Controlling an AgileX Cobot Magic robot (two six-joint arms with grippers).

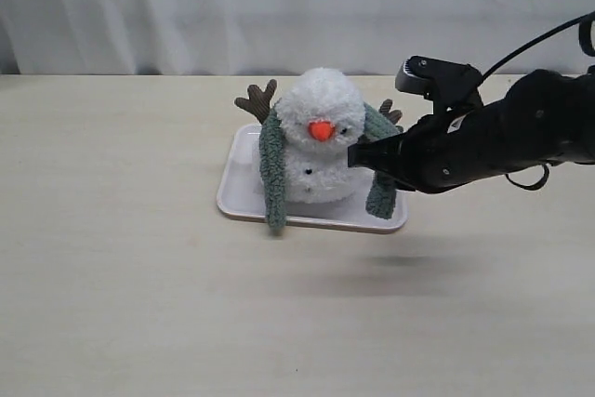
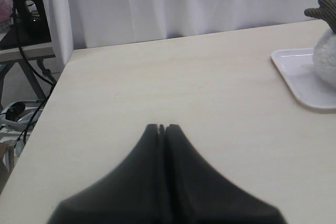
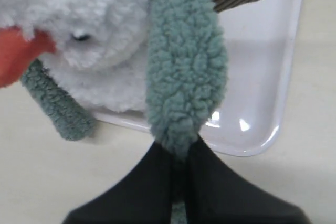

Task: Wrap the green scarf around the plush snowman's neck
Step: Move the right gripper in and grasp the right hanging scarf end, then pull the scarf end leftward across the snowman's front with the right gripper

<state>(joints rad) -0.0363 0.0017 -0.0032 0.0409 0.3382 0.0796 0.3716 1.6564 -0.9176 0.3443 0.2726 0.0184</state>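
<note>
The plush snowman point(image 1: 321, 109) sits upright on a white tray point(image 1: 240, 194), its orange nose facing the camera. The green scarf point(image 1: 272, 174) is draped behind its neck, and one strand hangs down each side. My right gripper point(image 1: 359, 155) is shut on the right-hand strand, just in front of the snowman's body. In the right wrist view the fuzzy strand point(image 3: 184, 77) runs into the closed right gripper point(image 3: 180, 148), with the snowman point(image 3: 89, 19) beside it. In its own wrist view my left gripper point(image 2: 161, 127) is shut on nothing above bare table. It is out of the exterior view.
The tray point(image 3: 257, 93) rests mid-table with light wood table around it. Brown twig arms point(image 1: 257, 99) stick out behind the snowman. A white curtain hangs behind the table. The left wrist view shows the tray's corner point(image 2: 299, 72) far from that gripper, and the table's edge with cables beyond it.
</note>
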